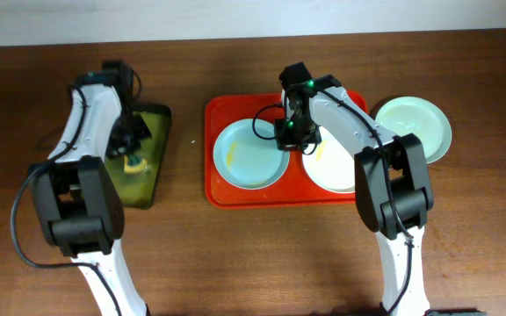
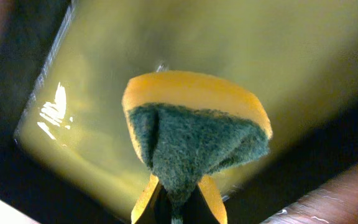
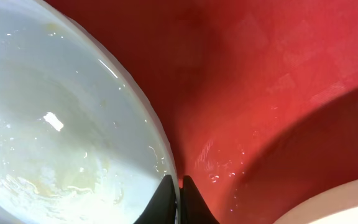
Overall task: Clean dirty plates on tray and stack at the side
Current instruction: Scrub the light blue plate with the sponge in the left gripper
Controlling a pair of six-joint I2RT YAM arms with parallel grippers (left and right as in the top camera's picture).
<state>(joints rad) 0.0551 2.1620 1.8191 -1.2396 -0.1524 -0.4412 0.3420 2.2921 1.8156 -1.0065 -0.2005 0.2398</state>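
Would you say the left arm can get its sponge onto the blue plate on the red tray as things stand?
Probably yes: the right gripper holds the blue plate only at its right rim, leaving its face open.

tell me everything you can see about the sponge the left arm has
The sponge is yellow foam with a dark green scouring layer. The left gripper is shut on it and pinches it into a fold. The green face is turned toward the wrist camera, with the yellow foam arching over the top. It is over the small green-lined tray; whether it touches the tray floor cannot be told. Nothing else visibly touches it.
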